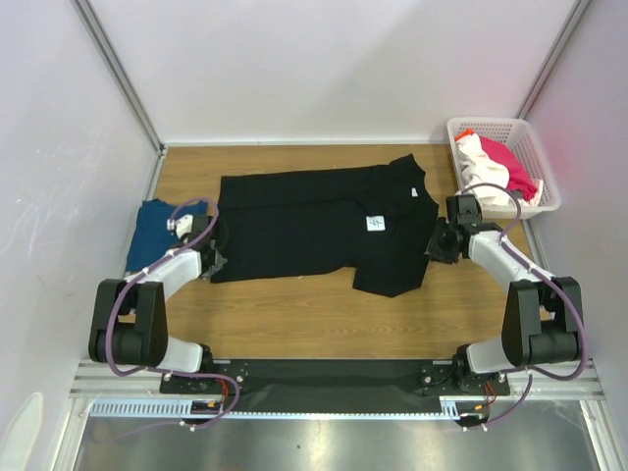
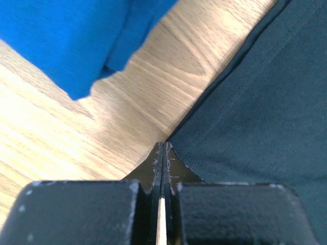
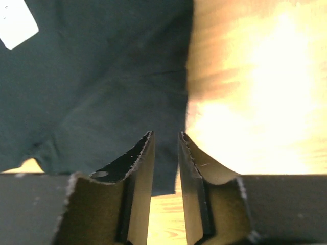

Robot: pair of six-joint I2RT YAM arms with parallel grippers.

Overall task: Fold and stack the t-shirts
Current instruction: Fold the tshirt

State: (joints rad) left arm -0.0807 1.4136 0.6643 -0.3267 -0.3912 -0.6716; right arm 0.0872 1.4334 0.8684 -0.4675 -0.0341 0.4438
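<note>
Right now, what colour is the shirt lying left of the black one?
The shirt is blue, clearest in the left wrist view.

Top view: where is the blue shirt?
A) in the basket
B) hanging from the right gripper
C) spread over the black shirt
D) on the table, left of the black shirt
D: the blue shirt lies on the table near its left edge, beside the black shirt; the basket stands at the far right.

The black t-shirt [image 1: 294, 231] is plain, bearing a white tag [image 1: 375, 224]; the blue t-shirt [image 1: 152, 235] is plain and dark. The basket [image 1: 538, 157] is white lattice, containing a white shirt [image 1: 481, 157] and a pink-red shirt [image 1: 512, 169]. The table [image 1: 294, 314] is light brown wood grain.
</note>
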